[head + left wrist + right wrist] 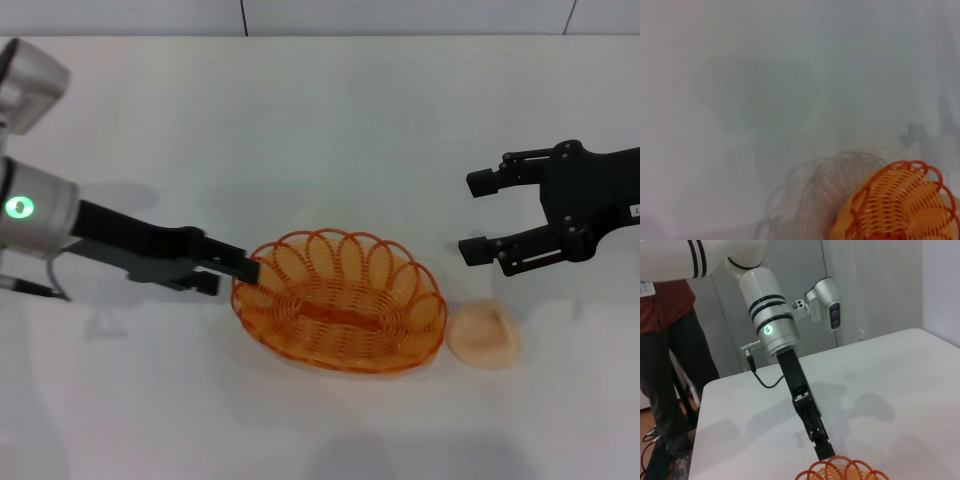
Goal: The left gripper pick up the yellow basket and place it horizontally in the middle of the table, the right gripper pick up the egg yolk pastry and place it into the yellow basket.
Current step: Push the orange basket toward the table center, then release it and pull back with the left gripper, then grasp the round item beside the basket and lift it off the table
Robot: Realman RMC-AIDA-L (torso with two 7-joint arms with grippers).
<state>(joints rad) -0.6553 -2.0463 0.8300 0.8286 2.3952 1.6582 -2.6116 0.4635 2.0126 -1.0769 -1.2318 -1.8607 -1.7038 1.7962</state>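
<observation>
Yellow basket: 1, centre of head view.
Egg yolk pastry: 1, lower right of head view.
Table: 1.
Grippers: 2, namely left gripper and right gripper.
Person: apparently 1, left edge of right wrist view, head cropped.

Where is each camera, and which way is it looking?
Head view: up on the robot's head, looking down at the table; shows the left gripper at the yellow basket, the open right gripper and the egg yolk pastry.
Left wrist view: on the left arm, facing the tabletop; none of the robot shows.
Right wrist view: on the right arm, facing the left arm.
All three share the basket.
</observation>
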